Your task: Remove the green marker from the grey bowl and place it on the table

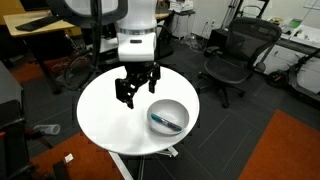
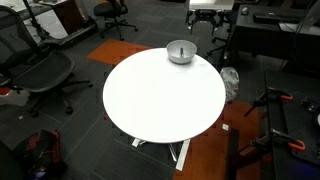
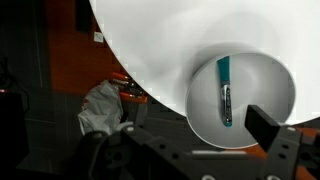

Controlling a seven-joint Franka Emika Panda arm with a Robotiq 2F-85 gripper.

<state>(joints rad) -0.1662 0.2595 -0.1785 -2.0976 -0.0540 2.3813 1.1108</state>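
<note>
Green marker [image 3: 225, 88], seemingly loose, in grey bowl [image 3: 266, 88]

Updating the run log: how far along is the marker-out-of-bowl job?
Done: nothing yet. The slim teal-green marker lies inside the shiny round silver-grey bowl. In hand: the gripper hangs open and empty above the round white table, beside the bowl, in an exterior view. Left: reach into the bowl, grasp the marker, lift it out and set it on the tabletop.
</note>
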